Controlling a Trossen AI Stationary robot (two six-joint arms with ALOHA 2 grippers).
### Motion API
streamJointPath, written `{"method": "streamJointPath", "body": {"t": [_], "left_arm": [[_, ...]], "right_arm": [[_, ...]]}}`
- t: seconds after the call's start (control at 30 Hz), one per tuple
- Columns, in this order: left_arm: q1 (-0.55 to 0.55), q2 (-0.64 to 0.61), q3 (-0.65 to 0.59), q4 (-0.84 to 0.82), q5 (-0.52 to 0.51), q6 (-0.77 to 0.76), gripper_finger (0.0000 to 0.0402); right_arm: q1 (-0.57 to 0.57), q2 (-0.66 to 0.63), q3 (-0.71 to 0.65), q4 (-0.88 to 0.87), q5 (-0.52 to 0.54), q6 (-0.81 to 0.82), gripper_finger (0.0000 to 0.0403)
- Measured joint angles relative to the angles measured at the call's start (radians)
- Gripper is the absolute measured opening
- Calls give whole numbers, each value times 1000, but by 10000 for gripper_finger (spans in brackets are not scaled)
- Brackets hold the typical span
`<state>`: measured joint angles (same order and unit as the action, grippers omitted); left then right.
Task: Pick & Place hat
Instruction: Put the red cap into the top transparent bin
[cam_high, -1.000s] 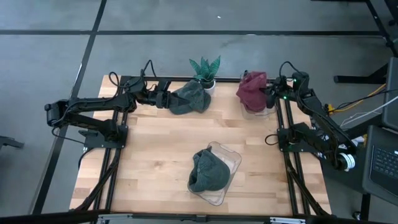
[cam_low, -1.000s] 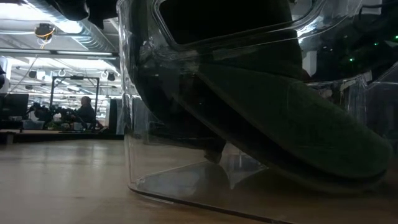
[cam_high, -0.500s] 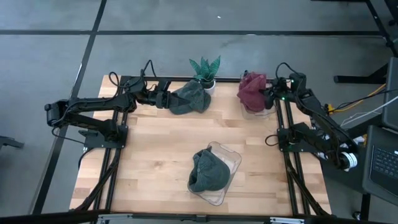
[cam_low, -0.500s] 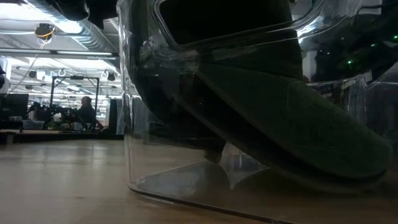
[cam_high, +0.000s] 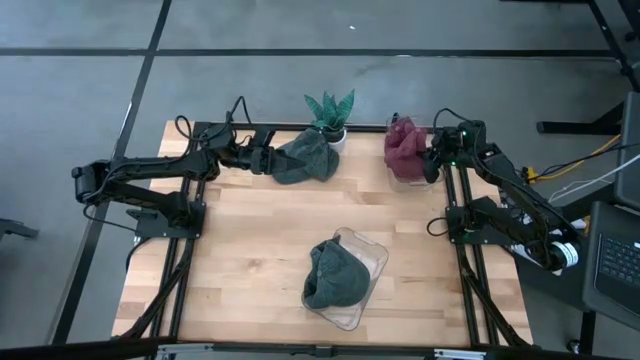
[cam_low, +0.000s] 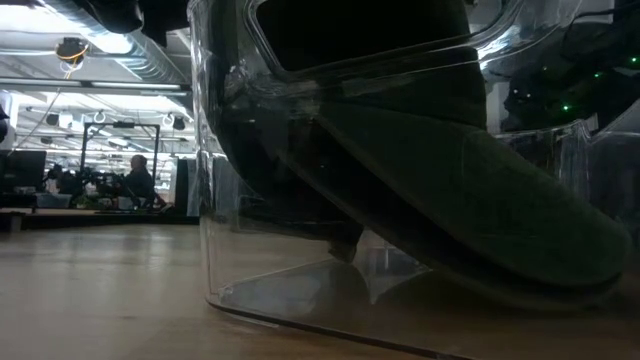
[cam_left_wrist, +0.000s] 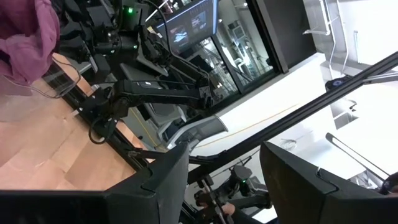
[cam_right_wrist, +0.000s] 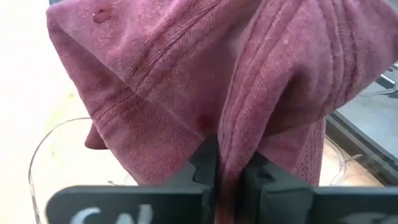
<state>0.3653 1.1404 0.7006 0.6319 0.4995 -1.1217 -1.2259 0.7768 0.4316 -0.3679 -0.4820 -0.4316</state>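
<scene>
I see my right gripper jaws pinching the maroon hat above a clear container; left gripper jaws spread.

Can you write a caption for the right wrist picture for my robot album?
The right claw pinches a fold of the red hat above a clear tub.

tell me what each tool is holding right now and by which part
The right tool pinches a fold of the maroon hat over a clear container. The left tool is high above the table; it holds nothing.
</scene>
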Motion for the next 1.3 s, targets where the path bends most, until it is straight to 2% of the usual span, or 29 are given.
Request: {"method": "streamJointPath", "body": {"t": [0.3, 0.63, 0.77, 0.97, 1.3], "left_arm": [[0, 0, 0, 0, 0, 1, 194], [0, 0, 0, 0, 0, 1, 194], [0, 0, 0, 0, 0, -10, 194], [-3, 0, 0, 0, 0, -44, 194], [-39, 0, 0, 0, -3, -43, 194]], "right_arm": [[0, 0, 0, 3, 0, 12, 83], [0, 0, 35, 32, -15, 174, 208], [0, 0, 77, 22, -14, 225, 244], [0, 0, 171, -98, -14, 224, 258], [0, 0, 326, -199, -39, 418, 259]]}}
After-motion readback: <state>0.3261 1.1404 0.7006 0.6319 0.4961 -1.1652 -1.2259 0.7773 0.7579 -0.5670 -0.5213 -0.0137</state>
